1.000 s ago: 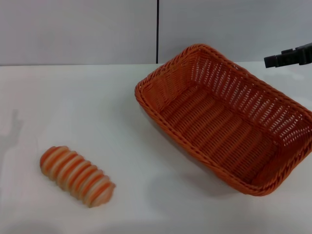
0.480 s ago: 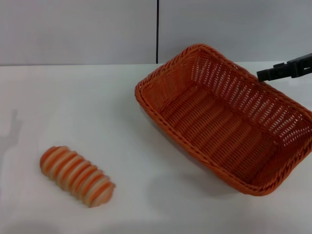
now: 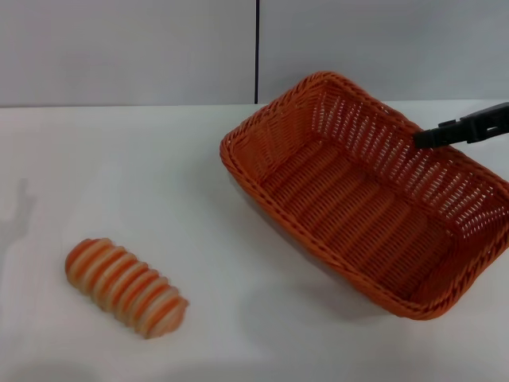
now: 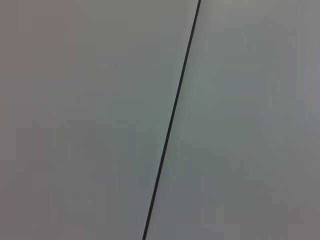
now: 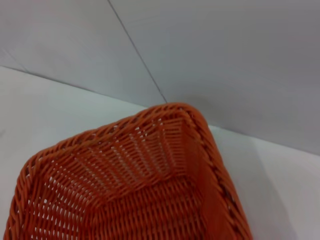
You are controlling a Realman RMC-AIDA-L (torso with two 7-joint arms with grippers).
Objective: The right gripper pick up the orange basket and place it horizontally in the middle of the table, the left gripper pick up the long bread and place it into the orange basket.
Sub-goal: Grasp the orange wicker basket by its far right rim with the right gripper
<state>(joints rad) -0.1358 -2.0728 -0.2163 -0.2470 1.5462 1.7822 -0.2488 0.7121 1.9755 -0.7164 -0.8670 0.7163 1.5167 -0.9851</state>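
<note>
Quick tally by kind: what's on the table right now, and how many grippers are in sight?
Baskets: 1, the orange basket
Breads: 1, the long bread
Grippers in view: 1, the right gripper, over the basket's far rim
Total: 3

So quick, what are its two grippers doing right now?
Right gripper: over the basket's far rim, holding nothing; open or closed cannot be told.
Left gripper: out of view.

Wall [image 3: 127, 48]: plain grey, stood behind the white surface.
Seam [image 3: 257, 48]: thin dark line, ran straight up the wall in the head view, slanted in the left wrist view [image 4: 172, 120].
</note>
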